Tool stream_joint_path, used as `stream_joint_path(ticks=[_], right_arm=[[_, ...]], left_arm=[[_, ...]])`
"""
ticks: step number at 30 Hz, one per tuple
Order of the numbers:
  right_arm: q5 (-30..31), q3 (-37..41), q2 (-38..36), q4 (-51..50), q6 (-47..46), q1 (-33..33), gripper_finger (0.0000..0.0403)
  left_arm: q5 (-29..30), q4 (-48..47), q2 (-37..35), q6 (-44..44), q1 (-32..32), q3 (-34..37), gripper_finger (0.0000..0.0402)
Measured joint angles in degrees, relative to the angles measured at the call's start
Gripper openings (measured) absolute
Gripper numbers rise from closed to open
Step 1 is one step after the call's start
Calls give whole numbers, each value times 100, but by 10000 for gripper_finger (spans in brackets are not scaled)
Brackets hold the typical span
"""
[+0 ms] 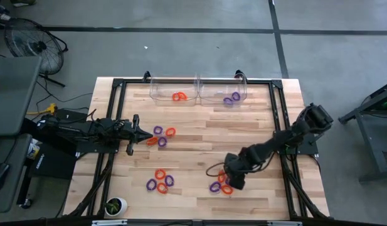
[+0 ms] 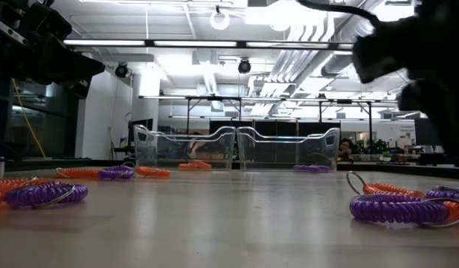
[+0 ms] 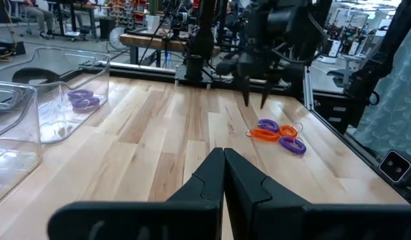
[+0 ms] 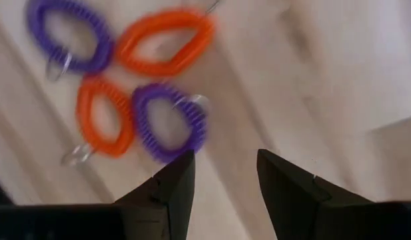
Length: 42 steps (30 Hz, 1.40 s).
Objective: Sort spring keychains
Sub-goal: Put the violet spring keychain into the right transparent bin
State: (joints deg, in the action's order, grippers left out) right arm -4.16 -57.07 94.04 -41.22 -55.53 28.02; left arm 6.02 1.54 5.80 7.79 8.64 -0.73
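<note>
The right gripper (image 4: 222, 175) is held, jaws apart, just above a cluster of keychains (image 1: 219, 185) near the table's (image 1: 199, 135) front right edge. The left gripper (image 3: 223, 175), jaws together, is parked beside another cluster (image 1: 162, 136) at mid-table. A third cluster (image 1: 160, 182) lies front-left, a few rest in two bins (image 1: 198, 91) at the far edge, and bare wood is left between.

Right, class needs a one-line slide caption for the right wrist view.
Open right gripper poised above four spring keychains, two orange and two purple, clustered on the wooden table.
</note>
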Motion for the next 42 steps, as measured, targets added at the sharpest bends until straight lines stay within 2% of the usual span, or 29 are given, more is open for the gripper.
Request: stream_joint_path(ticks=[3, 7, 14, 21, 26, 42], right_arm=[[-66, 211, 0, 320, -2, 149, 156], [218, 307, 0, 421, 82, 226, 156], [478, 365, 0, 666, 761, 242, 158], [481, 364, 0, 866, 1494, 366, 197], [743, 364, 24, 847, 1828, 437, 220], [847, 337, 636, 1016, 2251, 451, 222]], left_arm=[[2, 0, 2, 0, 0, 0, 0], [4, 0, 0, 0, 0, 0, 0], [4, 1, 1, 0, 0, 0, 0], [4, 0, 2, 0, 0, 0, 0], [4, 0, 1, 0, 0, 0, 0], [4, 0, 2, 0, 0, 0, 0]])
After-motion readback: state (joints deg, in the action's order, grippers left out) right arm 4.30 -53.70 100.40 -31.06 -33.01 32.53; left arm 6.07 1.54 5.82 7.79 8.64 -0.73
